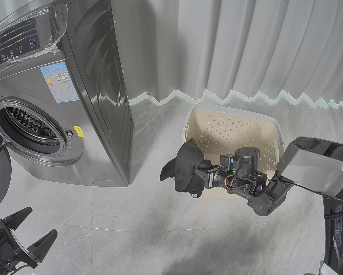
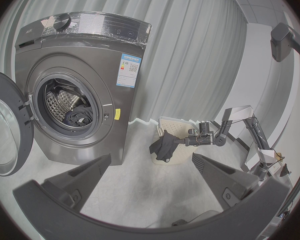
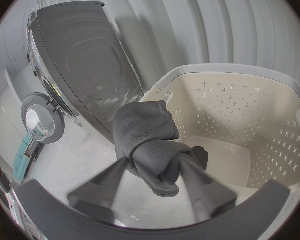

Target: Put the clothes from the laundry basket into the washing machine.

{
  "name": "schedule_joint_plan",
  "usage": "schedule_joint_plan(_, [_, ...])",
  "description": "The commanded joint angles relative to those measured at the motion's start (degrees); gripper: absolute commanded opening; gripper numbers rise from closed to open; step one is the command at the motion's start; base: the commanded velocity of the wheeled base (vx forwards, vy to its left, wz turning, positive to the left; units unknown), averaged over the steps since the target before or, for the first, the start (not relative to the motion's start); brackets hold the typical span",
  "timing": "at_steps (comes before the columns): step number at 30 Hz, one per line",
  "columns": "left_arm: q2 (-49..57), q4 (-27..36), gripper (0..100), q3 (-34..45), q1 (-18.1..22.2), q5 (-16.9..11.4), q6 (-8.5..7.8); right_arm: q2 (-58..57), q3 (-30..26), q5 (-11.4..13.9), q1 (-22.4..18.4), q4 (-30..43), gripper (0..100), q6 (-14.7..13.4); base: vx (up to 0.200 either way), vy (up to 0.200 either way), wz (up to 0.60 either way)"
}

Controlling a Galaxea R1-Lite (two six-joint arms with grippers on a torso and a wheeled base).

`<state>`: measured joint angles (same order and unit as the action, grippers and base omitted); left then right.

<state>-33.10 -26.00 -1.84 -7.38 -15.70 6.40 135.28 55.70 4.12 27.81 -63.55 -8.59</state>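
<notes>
Your right tool [image 1: 201, 173] is clamped on a black garment [image 1: 186, 165]. Both fingers [image 3: 193, 177] are pinched into the bunched cloth, and the arm lies level across the laundry basket [image 1: 232, 128]. The garment hangs in the air at the basket's rim, on the side facing the washing machine [image 1: 99, 77]. One flap droops outside the basket wall, off the floor [image 1: 141, 218]. From the right wrist you see the cloth knotted between the fingers, with the cream, star-punched basket wall just behind it.

Your left tool [image 1: 32, 229] is raised, in front of the washing machine and well apart from the basket. Its fingers are spread wide and it holds nothing.

The washing machine stands to the left of the basket with a strip of floor between them. Its round door [image 2: 6, 124] is swung fully open. In the left wrist view, dark clothes [image 2: 79, 114] lie in the drum. A pale curtain [image 1: 236, 39] hangs behind both the washing machine and the basket.
</notes>
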Motion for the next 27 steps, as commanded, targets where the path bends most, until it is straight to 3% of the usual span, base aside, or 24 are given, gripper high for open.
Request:
schedule_joint_plan(1, [0.1,0.0,100,0.0,0.0,-0.1,0.02,1.5,1.3,0.2,-0.6,-0.3,0,0.0,0.000,0.000,0.00])
schedule_joint_plan(15, [0.1,-0.1,100,0.0,0.0,-1.0,0.02,-6.6,-7.6,1.1,-1.7,-3.7,0,0.2,0.000,0.000,0.00])
schedule_joint_plan(19, [0.1,-0.2,100,0.1,0.0,-1.2,0.02,-12.1,-12.2,1.2,-1.0,-4.0,0,0.2,0.000,0.000,0.00])
schedule_joint_plan(27, [3.7,0.4,100,0.3,0.2,-1.2,0.10,-23.2,-21.4,1.2,1.8,-11.8,0,-0.1,0.000,0.000,0.00])
